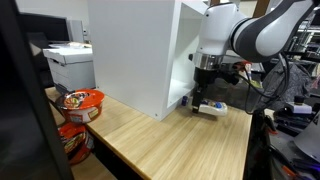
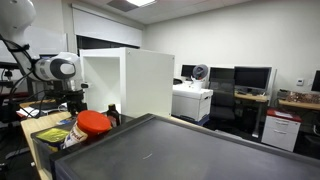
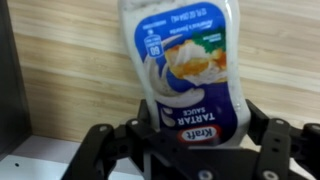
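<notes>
The sauce bottle (image 3: 185, 60) is held just above the wood counter (image 3: 70, 80), beside the white box (image 1: 130, 50). The fingers (image 3: 272, 145) sit on both sides of it. They squeeze it.

A: Which colours are seen on the sauce bottle (image 3: 183, 70)?
B: White plastic is seen, with a blue label carrying white lettering and a pictured dish in orange and green.
A: And on the claw (image 3: 190, 140)?
B: Black is shown throughout.
A: The counter (image 3: 60, 80)?
B: Pale wood is shown, streaked with fine grain. A white cabinet (image 1: 135, 50) and a red bowl (image 1: 82, 101), its lid printed in orange and brown, are also noted.
</notes>
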{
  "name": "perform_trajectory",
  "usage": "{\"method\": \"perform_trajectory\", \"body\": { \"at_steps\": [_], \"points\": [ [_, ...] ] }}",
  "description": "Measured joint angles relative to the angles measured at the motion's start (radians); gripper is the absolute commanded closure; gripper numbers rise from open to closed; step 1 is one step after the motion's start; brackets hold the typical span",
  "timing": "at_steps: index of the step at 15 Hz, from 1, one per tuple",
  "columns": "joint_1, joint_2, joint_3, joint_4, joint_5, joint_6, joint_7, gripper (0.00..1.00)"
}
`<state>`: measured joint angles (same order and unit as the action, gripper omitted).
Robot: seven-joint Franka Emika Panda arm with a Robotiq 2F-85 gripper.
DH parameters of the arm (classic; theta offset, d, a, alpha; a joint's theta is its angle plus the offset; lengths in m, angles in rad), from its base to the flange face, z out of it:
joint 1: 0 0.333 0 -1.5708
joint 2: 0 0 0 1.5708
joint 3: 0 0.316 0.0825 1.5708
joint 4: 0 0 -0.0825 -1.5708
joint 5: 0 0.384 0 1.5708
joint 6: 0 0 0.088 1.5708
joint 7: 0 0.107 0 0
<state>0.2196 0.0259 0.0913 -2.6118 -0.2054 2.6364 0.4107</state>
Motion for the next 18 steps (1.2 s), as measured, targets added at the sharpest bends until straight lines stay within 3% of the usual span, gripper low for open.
{"method": "perform_trajectory", "body": {
  "at_steps": [10, 18],
  "points": [
    [-0.043, -0.269, 0.037, -0.171, 0.081, 0.09, 0.024, 0.38],
    [-0.075, -0.297, 0.105, -0.159, 0.153, 0.183, 0.089, 0.38]
  ]
}}
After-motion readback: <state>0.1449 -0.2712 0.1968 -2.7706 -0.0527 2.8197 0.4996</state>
